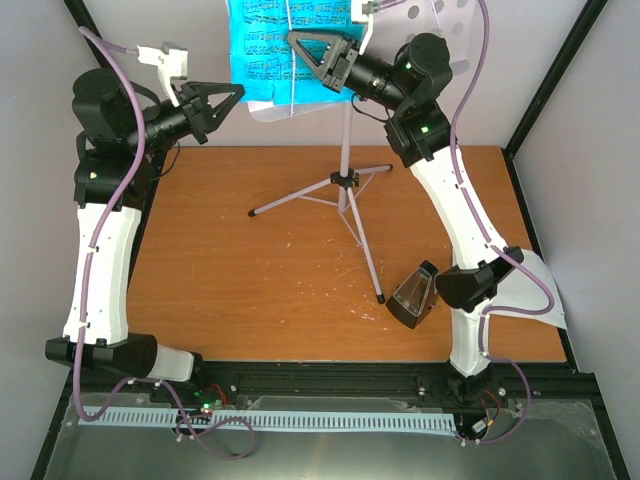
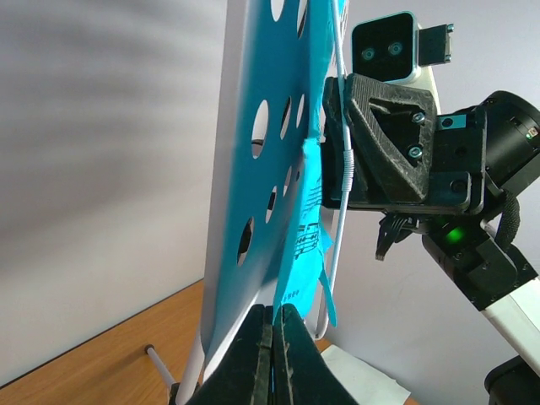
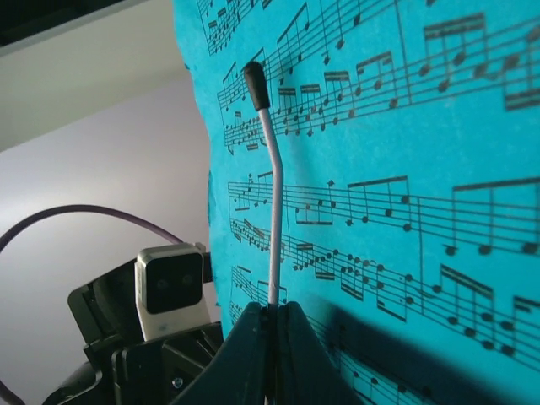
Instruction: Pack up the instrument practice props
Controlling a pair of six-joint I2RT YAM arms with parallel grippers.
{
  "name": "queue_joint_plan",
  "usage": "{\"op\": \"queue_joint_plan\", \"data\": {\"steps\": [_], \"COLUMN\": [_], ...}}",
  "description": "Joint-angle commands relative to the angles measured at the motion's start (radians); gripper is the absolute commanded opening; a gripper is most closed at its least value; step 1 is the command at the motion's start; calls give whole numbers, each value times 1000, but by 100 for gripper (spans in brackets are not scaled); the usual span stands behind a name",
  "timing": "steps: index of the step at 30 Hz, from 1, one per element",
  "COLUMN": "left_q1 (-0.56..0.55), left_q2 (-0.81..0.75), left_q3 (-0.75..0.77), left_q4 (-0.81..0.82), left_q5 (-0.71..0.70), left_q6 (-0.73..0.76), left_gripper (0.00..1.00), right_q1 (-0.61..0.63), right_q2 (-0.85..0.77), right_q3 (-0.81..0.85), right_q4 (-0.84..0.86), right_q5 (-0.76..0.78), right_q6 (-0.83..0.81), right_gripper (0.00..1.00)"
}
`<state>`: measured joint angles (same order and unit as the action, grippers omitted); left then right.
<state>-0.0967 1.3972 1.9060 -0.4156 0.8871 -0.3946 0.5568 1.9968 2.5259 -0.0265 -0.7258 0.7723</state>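
Note:
The silver tripod music stand [image 1: 345, 182] stands at the back middle of the wooden table. A blue music sheet [image 1: 265, 45] rests on its perforated white tray [image 1: 445, 20]. My left gripper [image 1: 238, 93] is at the sheet's left edge. In the left wrist view it [image 2: 277, 310] is shut on the blue sheet's [image 2: 308, 211] lower corner, next to the tray [image 2: 253, 169]. My right gripper [image 1: 293, 40] is in front of the sheet. In the right wrist view it [image 3: 272, 308] is shut on the stand's thin page-holder wire [image 3: 272, 211], over the sheet [image 3: 405, 169]. The black metronome [image 1: 413, 295] stands upright beside my right arm.
A white sheet [image 1: 545, 285] lies at the table's right edge under my right arm. The tripod's legs [image 1: 300, 200] spread across the table's middle. Black frame posts [image 1: 555, 70] and white walls close in the back and sides. My two grippers are close together at the tray.

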Motion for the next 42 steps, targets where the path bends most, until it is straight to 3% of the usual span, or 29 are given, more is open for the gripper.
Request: {"op": "queue_joint_plan", "data": {"steps": [1, 9, 21, 30, 33, 37, 42], "left_q1": [-3, 6, 175, 537, 599, 601, 600], "left_q2": [-31, -63, -149, -173, -222, -313, -446], "left_q3": [-13, -33, -72, -54, -137, -324, -717], "left_q4": [37, 65, 93, 17, 22, 55, 175], "left_q5": [-9, -71, -100, -148, -195, -256, -198], "left_q6": [-24, -39, -77, -75, -80, -93, -206], "left_gripper": [0, 0, 0, 0, 0, 0, 0], "right_q1": [5, 5, 4, 3, 3, 3, 3], "right_q2": [13, -2, -3, -14, -21, -33, -52], "right_q3": [29, -8, -16, -25, -42, -56, -68], "right_q4": [83, 152, 162, 108, 104, 91, 80], "right_q5": [-48, -75, -46, 0, 21, 29, 26], "right_q6": [1, -76, -97, -130, -131, -147, -161], "right_gripper": [3, 3, 3, 3, 3, 8, 22]}}
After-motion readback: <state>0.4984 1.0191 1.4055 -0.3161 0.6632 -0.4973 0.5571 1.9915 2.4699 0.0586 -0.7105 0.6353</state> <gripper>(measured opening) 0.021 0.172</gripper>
